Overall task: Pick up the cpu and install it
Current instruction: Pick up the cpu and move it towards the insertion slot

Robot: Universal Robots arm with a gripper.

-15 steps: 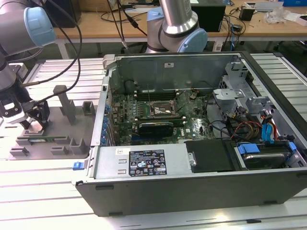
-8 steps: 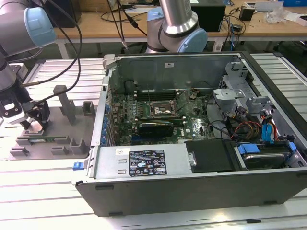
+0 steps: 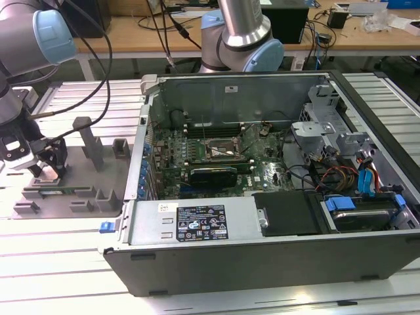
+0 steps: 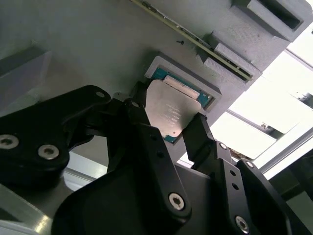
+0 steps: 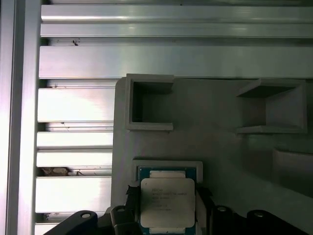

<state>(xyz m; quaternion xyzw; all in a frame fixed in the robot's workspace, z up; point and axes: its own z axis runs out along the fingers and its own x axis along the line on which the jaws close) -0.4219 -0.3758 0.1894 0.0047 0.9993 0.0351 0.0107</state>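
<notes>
The cpu [image 4: 168, 110] is a thin square chip with a pale silver top and a green edge. It is held between two black fingers [image 4: 142, 117], and my gripper [image 4: 171, 121] is shut on its opposite edges. It sits just over a shallow square nest [image 4: 205, 93] with a pale grey rim, on the grey fixture plate [image 4: 98, 44]. In the first wrist view the cpu [image 5: 167, 203] covers most of that nest [image 5: 168, 166], with my gripper [image 5: 167, 205] around it. In the exterior view my gripper [image 3: 49, 164] hangs over the grey fixture plate [image 3: 72, 190] at the exterior view's left, far from the open computer case [image 3: 262, 216].
Inside the case, the motherboard's square socket frame [image 3: 220, 151] stands with a black card [image 3: 213, 176] just in front of it. Grey upright posts [image 3: 88, 141] and open boxes [image 5: 149, 103] rise from the fixture plate. Cables [image 3: 98, 79] trail from the arm. The table is ribbed aluminium [image 5: 171, 29].
</notes>
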